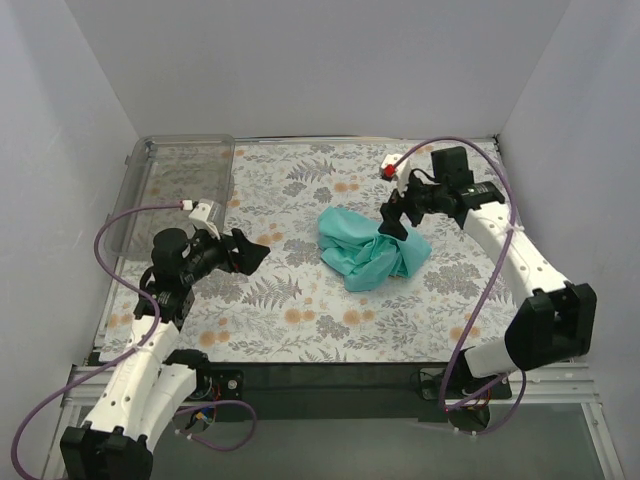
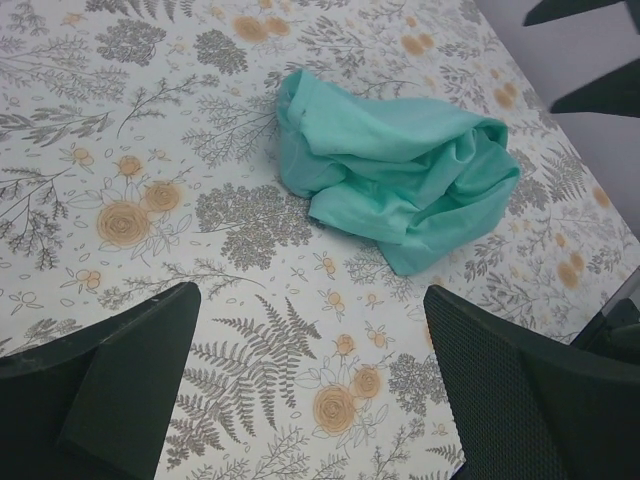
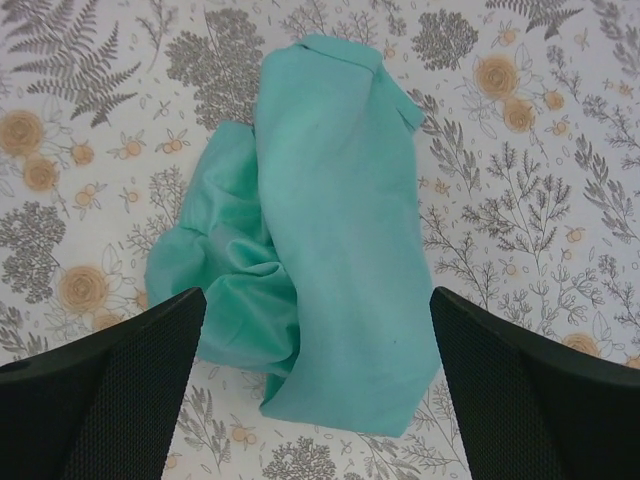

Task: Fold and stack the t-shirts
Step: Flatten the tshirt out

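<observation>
One teal t-shirt (image 1: pixel 372 250), one clear bin (image 1: pixel 180 175) at ten o'clock, two grippers (left gripper (image 1: pixel 258 250), right gripper (image 1: pixel 392 222)), one floral table (image 1: pixel 300 300).

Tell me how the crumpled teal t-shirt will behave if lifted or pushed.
The t-shirt lies crumpled in soft folds, so it likely droops when lifted. Pushed, it would probably bunch rather than slide. It looks thin, so probably light.

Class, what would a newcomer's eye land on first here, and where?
A crumpled teal-green t-shirt lies right of centre on the flower-patterned table. The right gripper hangs open above it, the left gripper open to its left. A clear plastic bin sits at the far-left corner.
</observation>
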Controlling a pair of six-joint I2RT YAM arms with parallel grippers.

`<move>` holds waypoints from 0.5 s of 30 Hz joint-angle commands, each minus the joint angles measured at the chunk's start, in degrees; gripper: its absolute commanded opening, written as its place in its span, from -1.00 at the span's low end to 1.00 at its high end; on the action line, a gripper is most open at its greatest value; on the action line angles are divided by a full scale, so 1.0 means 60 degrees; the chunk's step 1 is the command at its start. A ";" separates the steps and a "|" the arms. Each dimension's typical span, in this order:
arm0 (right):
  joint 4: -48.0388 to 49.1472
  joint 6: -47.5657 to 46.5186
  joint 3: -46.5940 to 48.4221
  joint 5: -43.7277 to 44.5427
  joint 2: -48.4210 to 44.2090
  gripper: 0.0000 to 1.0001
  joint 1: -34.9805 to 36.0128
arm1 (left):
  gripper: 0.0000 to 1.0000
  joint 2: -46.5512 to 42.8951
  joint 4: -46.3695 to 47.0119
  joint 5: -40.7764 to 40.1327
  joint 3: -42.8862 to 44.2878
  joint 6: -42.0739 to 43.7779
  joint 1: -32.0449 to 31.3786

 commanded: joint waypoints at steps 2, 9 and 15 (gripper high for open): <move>-0.0912 0.0026 0.0862 0.1819 0.0962 0.63 0.0633 | 0.76 -0.0680 0.0575 0.0584 -0.0254 -0.0191 -0.0006; -0.1163 -0.0092 0.1053 0.2274 0.1887 0.37 0.1000 | 0.75 -0.0446 0.0473 0.0525 -0.0122 -0.0294 -0.0006; -0.1104 0.0098 0.1258 0.2508 0.2268 0.12 0.1000 | 0.75 -0.0549 0.0384 0.0408 -0.0136 -0.0118 -0.0035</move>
